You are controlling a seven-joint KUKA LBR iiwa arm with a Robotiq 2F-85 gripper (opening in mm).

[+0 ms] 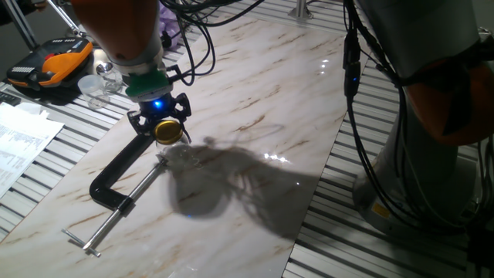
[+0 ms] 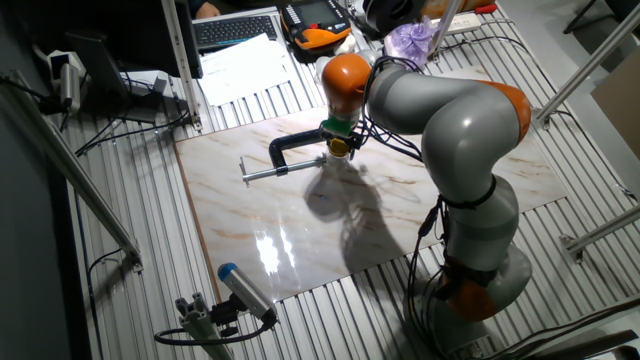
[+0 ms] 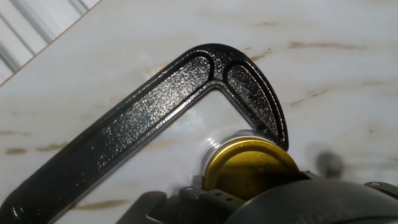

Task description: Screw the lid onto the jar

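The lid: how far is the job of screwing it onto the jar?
Done: the gripper has picked up the gold lid and carries it above the marble board. In hand: it is bringing the lid over the clear jar, which the black clamp holds; in the hand view a rim shows just under the lid. Left: seating and turning; contact cannot be judged.

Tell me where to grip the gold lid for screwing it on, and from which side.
Grip the lid by its thin rim, fingers on opposite edges, coming straight down from above. It lies flat and face-up over the jar, with the black clamp crowding one side.
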